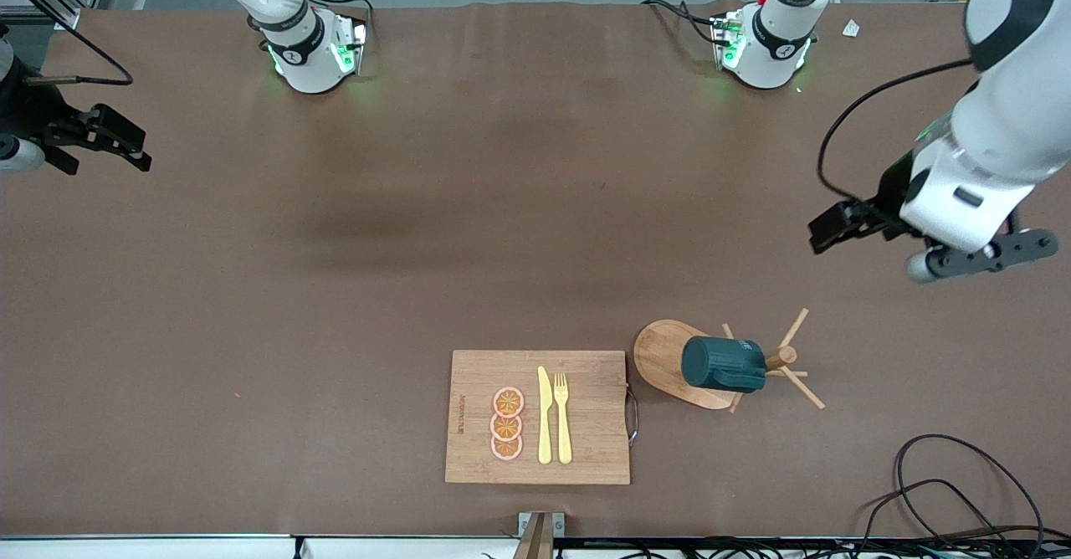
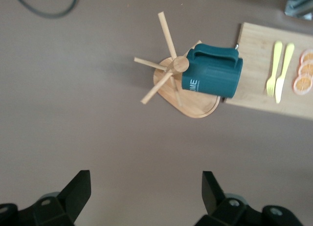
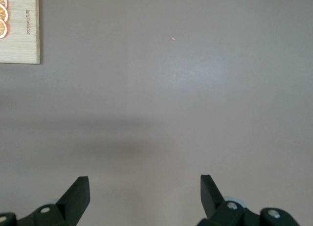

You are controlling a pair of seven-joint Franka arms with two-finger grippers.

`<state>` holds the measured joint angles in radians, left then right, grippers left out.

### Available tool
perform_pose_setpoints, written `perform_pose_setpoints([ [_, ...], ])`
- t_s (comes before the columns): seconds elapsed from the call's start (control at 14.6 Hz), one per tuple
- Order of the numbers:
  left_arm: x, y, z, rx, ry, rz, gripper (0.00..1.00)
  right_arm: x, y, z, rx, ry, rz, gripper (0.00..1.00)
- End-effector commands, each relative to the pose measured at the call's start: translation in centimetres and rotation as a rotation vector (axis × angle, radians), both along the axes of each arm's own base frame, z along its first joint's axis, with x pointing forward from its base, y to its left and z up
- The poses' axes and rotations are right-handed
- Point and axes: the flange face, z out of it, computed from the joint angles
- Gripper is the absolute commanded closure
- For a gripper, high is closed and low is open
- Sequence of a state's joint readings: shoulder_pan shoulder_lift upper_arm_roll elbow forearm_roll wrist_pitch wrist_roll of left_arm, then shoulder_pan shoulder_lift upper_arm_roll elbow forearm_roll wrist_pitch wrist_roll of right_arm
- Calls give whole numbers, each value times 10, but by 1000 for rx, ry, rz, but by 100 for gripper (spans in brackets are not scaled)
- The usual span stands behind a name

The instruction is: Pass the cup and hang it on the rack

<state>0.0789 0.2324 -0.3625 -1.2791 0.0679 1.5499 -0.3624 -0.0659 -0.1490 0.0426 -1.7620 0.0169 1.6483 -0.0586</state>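
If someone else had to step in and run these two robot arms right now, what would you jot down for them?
Left gripper: open, empty, up over bare table at the left arm's end, above the rack.
Right gripper: open, empty, waiting over bare table at the right arm's end.
Cup: hanging on its side on a peg of the rack, which stands beside the cutting board.
Done: the cup appears hung and released.
Left: seemingly nothing but confirming the cup sits securely.

wide bare table (image 1: pixel 468 207) between both arm bases and the cutting board (image 1: pixel 586 450). obstacles: board just beside rack (image 1: pixel 661 358), cup (image 1: pixel 721 364) hanging on it, pegs sticking out, cables (image 1: pixel 962 492) near the front edge.
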Motion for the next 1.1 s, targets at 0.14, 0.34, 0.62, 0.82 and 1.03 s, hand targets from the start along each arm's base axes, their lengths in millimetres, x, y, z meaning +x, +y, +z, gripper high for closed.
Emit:
perform_pose_setpoints([
  [0.14, -55, 44, 44, 91, 25, -152, 0, 2, 2, 3, 8, -5, 1, 0],
  [0.34, -88, 50, 40, 69, 53, -221, 0, 2, 2, 3, 8, -5, 1, 0],
  [0.62, -108, 63, 35, 44, 52, -195, 0, 2, 2, 4, 8, -6, 1, 0],
  [0.82, -112, 69, 42, 45, 40, -201, 0, 2, 2, 3, 8, -5, 1, 0],
  [1.03, -109, 69, 46, 54, 32, -200, 0, 2, 2, 3, 8, -5, 1, 0],
])
